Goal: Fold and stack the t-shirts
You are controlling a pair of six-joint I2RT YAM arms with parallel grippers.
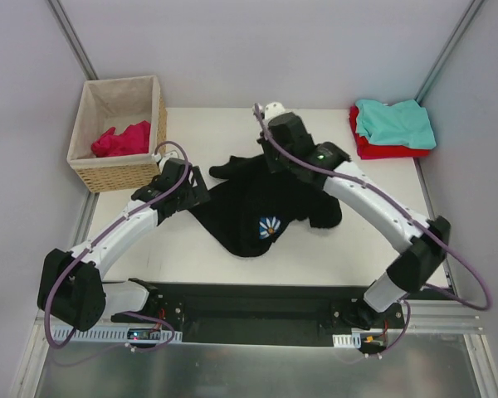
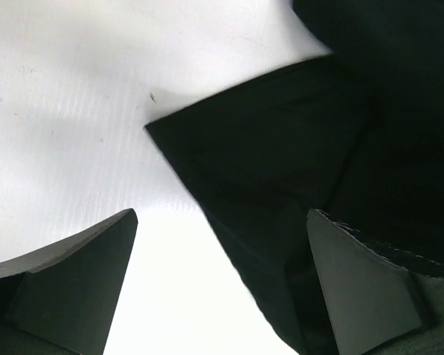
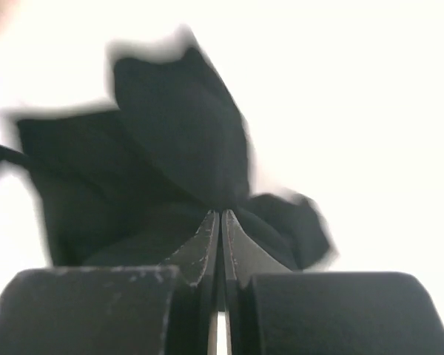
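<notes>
Closest to the lens in the right wrist view, the right gripper [image 3: 220,214] has its two fingers pressed together, with only a hairline slit between them. Folds of the black t-shirt [image 3: 177,140] gather up to the tips, so it is pinching that cloth. From the top view this gripper [image 1: 272,156] sits at the far side of the black t-shirt [image 1: 257,207], near the table's middle.

In the left wrist view the left gripper [image 2: 220,218] is spread wide. A straight-edged corner of the black t-shirt [image 2: 281,163] runs in from the right and passes between the fingers. The right finger [image 2: 355,288] is over the cloth and the left finger [image 2: 74,281] is over the bare white table [image 2: 59,111]. I cannot tell whether either finger touches the fabric. From above, this gripper [image 1: 192,189] is at the shirt's left edge.

The black t-shirt lies crumpled and unfolded in the middle of the table [image 1: 191,249], a white flower print [image 1: 270,225] showing on its near part.

At the far right corner the teal t-shirt [image 1: 394,123] lies folded on top of the red t-shirt [image 1: 382,151]. At the far left corner of the table, the magenta-pink t-shirt [image 1: 120,139] lies bunched inside the wicker basket [image 1: 120,174].
</notes>
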